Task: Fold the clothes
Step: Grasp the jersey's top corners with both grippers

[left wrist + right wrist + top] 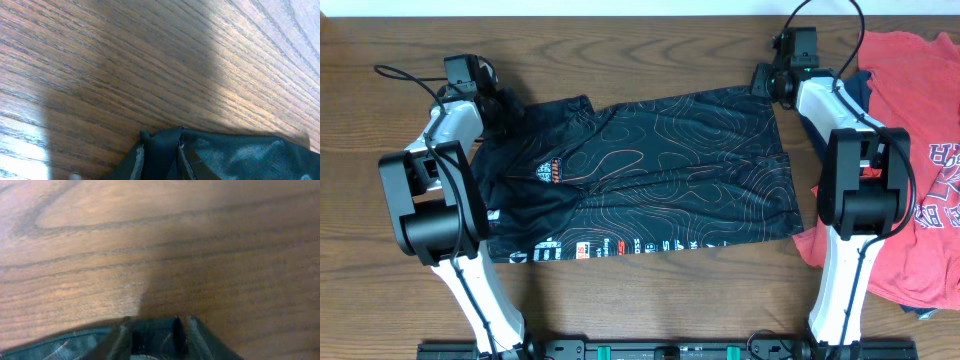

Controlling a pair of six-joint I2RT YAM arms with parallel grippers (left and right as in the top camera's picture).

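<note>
The black jersey (pixel 650 170) with thin orange contour lines and white lettering lies spread across the middle of the table. My left gripper (pixel 503 103) is at its far left corner and is part open around a fold of the black fabric (pixel 162 150). My right gripper (pixel 767 80) is at its far right corner and is part open around the jersey's edge (pixel 155 335). Both corners sit low over the wood.
A red T-shirt with lettering (pixel 920 160) lies on the right over a navy garment (pixel 860 85), close to my right arm. The table's far edge runs just behind both grippers. Bare wood (pixel 650 290) lies in front of the jersey.
</note>
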